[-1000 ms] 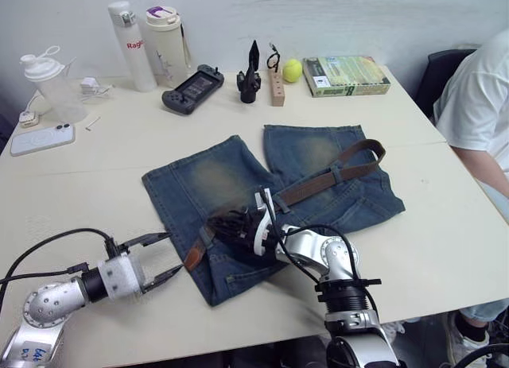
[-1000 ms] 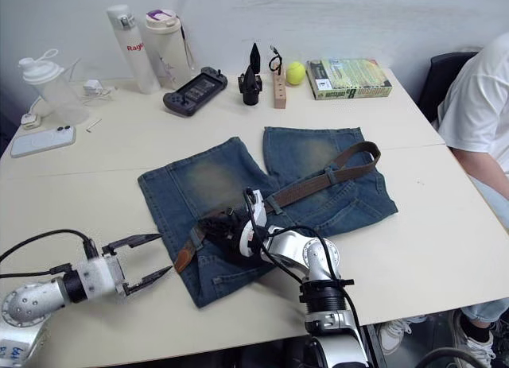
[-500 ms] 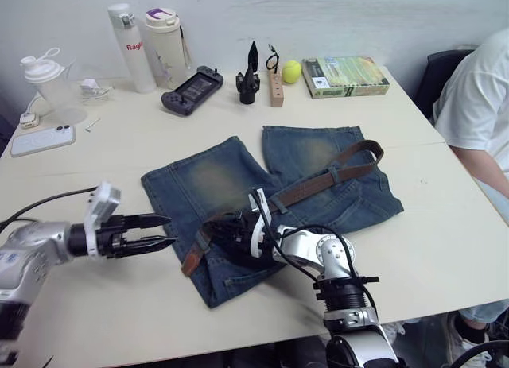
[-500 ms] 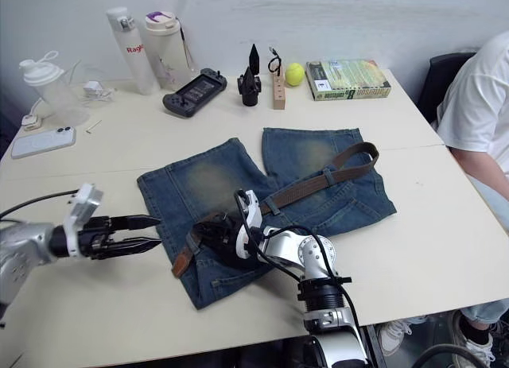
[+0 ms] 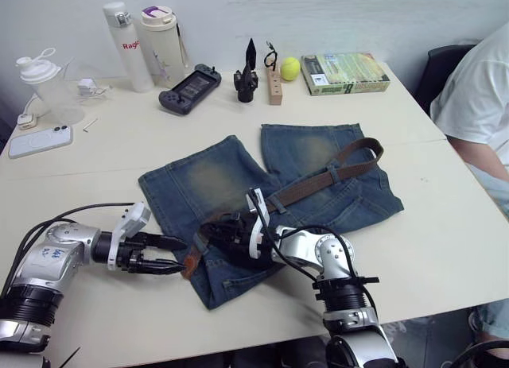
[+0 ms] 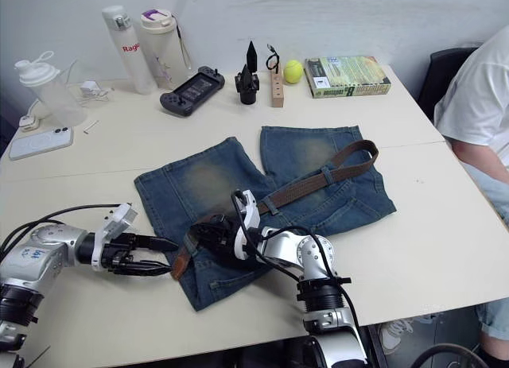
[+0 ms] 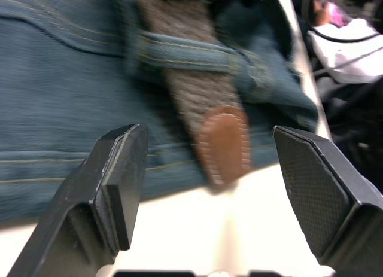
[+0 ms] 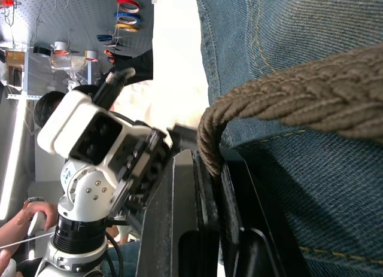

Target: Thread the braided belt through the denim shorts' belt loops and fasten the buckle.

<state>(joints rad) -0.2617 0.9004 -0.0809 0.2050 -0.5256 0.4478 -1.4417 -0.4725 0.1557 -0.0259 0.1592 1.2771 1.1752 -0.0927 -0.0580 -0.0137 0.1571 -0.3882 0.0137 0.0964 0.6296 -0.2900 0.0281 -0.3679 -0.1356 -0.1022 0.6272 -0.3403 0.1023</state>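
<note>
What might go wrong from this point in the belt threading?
1. The left gripper is open with the belt's leather tip between its fingers; closing low may catch the shorts too.
2. The right gripper pinches the braid; pulling against it could drag the belt back out of the loop.

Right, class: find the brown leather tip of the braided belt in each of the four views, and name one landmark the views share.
Left eye view: leather tip at the denim shorts' near edge, just ahead of the left hand.
Right eye view: same spot.
Left wrist view: centre, between the open fingers.
Right wrist view: tip not in it; the right hand grips the braid.
Shared landmark: the blue denim.
</note>
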